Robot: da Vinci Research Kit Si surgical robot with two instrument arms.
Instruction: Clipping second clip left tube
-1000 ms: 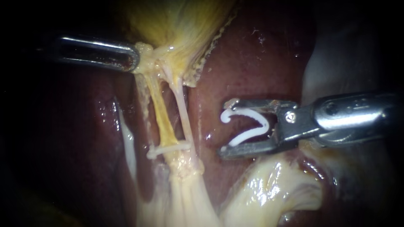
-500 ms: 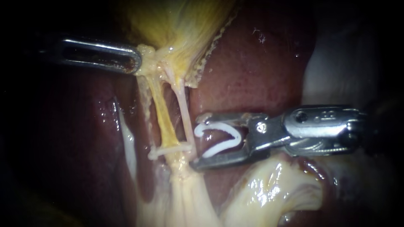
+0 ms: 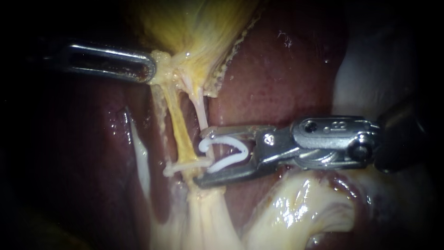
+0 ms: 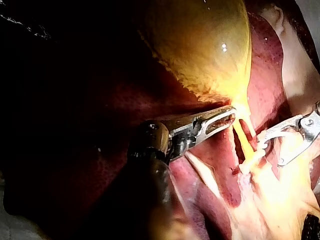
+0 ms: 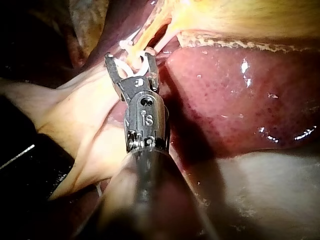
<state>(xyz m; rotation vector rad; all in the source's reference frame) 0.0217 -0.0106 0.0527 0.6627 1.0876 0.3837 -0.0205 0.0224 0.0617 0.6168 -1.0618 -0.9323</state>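
1. At the lower end of the tubes, the first clip (image 3: pixel 185 164) lies closed and crosswise on the yellow left tube (image 3: pixel 180 129), so that much of the work stands done.
2. My right instrument (image 3: pixel 201 157) comes in across the liver (image 3: pixel 277 78). Its hand stands spread and grasps the second clip (image 3: pixel 229 162), which is white, open and unfired, seated against both halves.
3. The second clip's mouth sits just above the first clip, with its hooked tip at the thin pale right tube (image 3: pixel 200 111). The left tube lies beyond that and is not inside the mouth.
4. My left instrument (image 3: pixel 150 69) shows only side-on, so I judge rather than see that its hand is clenched on the neck of the gallbladder (image 3: pixel 194 28), where both tubes begin. The tubes run taut and apart below it.
5. What is left, as I judge it, is to carry the second clip further until the right tube sits fully within its mouth, clear of the first clip. The hand then has to squeeze the clip closed and let go.
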